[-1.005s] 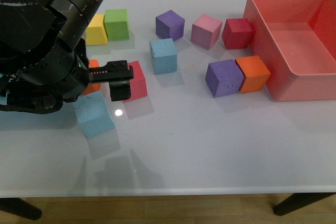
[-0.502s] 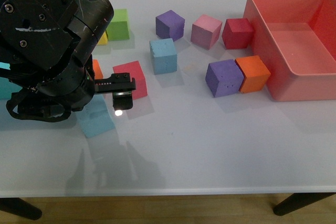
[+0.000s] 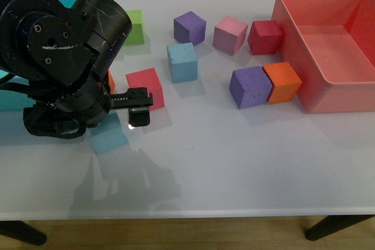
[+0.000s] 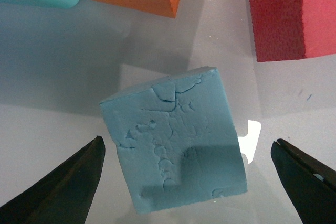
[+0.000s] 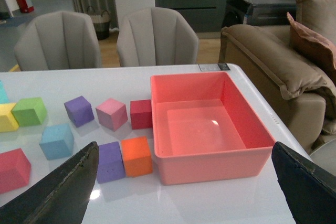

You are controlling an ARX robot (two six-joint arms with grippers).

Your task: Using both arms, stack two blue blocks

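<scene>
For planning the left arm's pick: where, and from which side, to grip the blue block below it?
Come down from above and close on two opposite side faces of the blue block. The open left gripper straddles it, but the block sits turned against the fingers, so rotating the wrist first seems wise.

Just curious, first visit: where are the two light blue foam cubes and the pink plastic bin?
Nearer light sky-blue foam cube (image 4: 173, 140): left wrist view, top face.
Farther light sky-blue foam cube (image 3: 183, 68): front view, front face.
Pink plastic bin (image 5: 210, 169): right wrist view, near wall.
</scene>
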